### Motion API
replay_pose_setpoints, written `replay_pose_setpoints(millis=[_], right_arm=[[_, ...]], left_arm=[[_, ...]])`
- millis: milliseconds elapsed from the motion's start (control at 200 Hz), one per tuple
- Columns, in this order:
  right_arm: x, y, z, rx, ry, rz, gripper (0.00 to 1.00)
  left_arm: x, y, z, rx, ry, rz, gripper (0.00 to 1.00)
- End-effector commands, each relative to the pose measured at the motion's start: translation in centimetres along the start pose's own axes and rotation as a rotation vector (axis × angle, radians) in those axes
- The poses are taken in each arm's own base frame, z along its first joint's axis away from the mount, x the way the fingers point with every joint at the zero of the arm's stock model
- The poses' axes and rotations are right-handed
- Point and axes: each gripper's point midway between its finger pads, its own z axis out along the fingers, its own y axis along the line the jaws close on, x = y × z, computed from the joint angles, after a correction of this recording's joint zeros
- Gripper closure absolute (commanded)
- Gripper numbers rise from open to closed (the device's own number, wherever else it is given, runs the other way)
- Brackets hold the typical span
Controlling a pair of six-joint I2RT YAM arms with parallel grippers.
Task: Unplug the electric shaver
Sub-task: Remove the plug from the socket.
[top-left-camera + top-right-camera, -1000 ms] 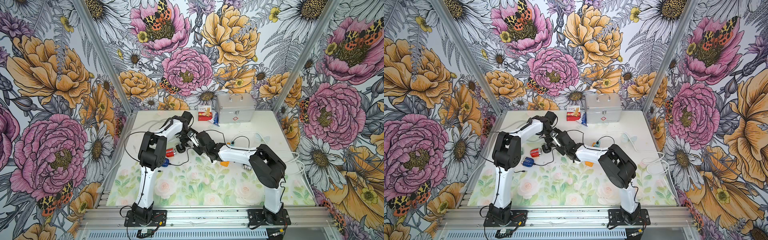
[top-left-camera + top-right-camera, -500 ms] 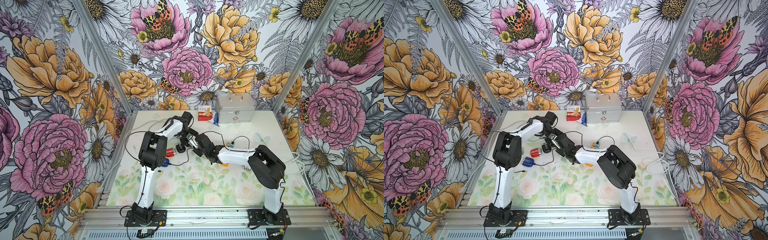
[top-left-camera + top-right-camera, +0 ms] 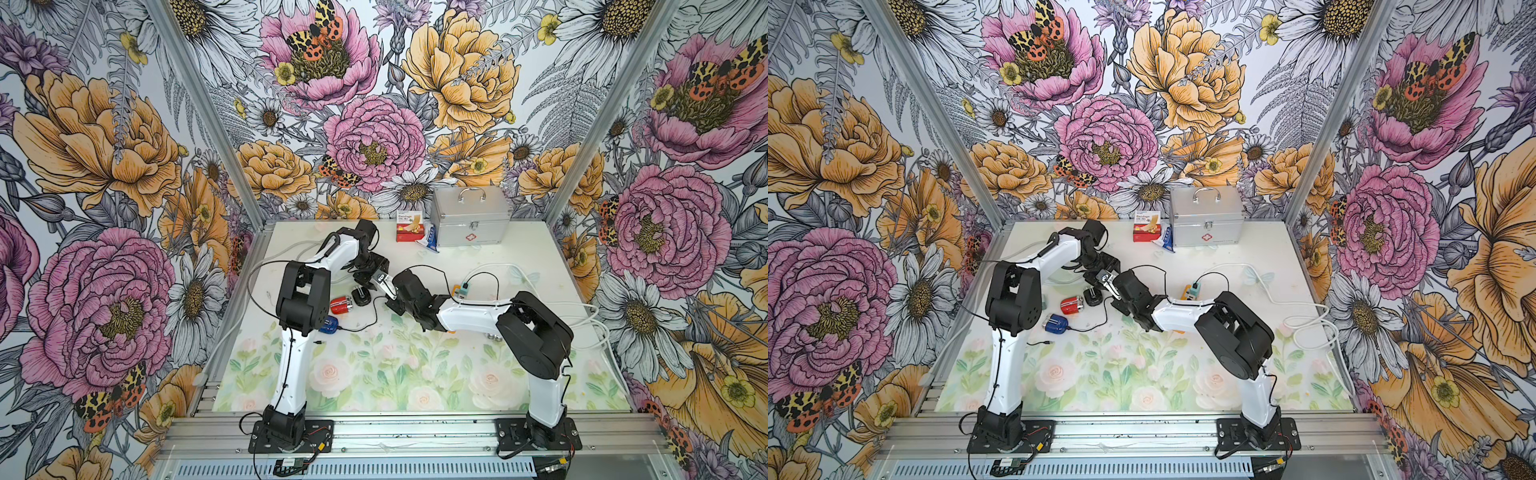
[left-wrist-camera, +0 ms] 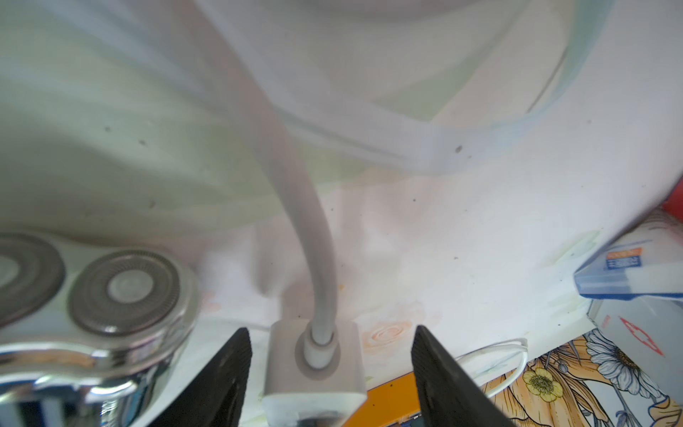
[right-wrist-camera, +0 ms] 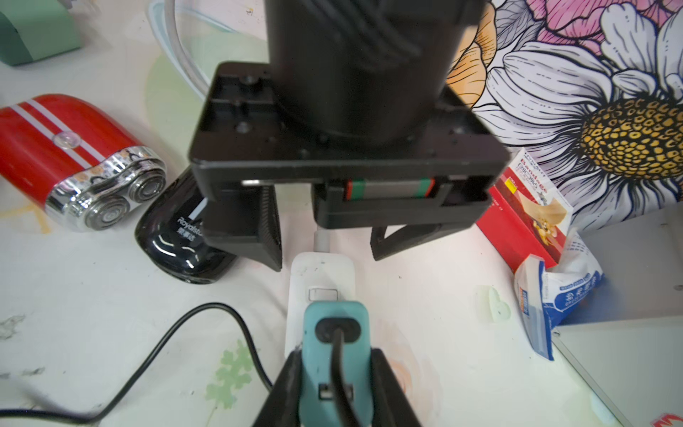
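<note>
The right gripper (image 5: 334,355) clamps the teal plug (image 5: 334,318), seated in the white power strip (image 5: 321,273) mid-table — ready to pull straight out; its cord (image 5: 207,314) seems to reach the blue shaver (image 3: 1056,323) nearby. The left gripper (image 5: 327,257), jaws wide, straddles the strip's far end, apparently to brace it.

Bandage box (image 3: 409,231) just left of case (image 3: 469,222), adapter (image 5: 317,355) on power strip (image 5: 321,275)

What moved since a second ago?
The right gripper, shut on the teal plug, barely moved; the left gripper shifted and turned a little. Nothing was grabbed or let go. The left gripper stays open around the white power strip's end; the red shaver and black shaver lie as before.
</note>
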Motion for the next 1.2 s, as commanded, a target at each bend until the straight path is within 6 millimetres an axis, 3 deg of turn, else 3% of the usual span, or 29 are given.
replay_pose_setpoints(millis=[0,330,650,896,1196], right_arm=[[-2.8,-1.3,-1.6,0.001,-0.096,0.044,0.84],[-3.5,-1.7,-1.5,-0.019,-0.114,0.063,0.84],[-4.2,-2.1,-1.6,0.0,-0.125,0.063,0.84],[-4.4,-1.8,-1.8,0.003,-0.13,0.033,0.84],[-5.7,-3.1,-3.2,0.038,-0.167,0.075,0.85]], left_arm=[[-0.4,-0.1,0.2,-0.013,-0.019,-0.021,0.3],[1.4,1.9,2.1,-0.073,0.047,-0.036,0.33],[1.1,1.7,2.5,-0.072,0.06,-0.036,0.46],[1.1,1.4,3.0,-0.07,0.076,-0.027,0.63],[0.9,1.9,3.3,-0.083,0.072,-0.027,0.68]])
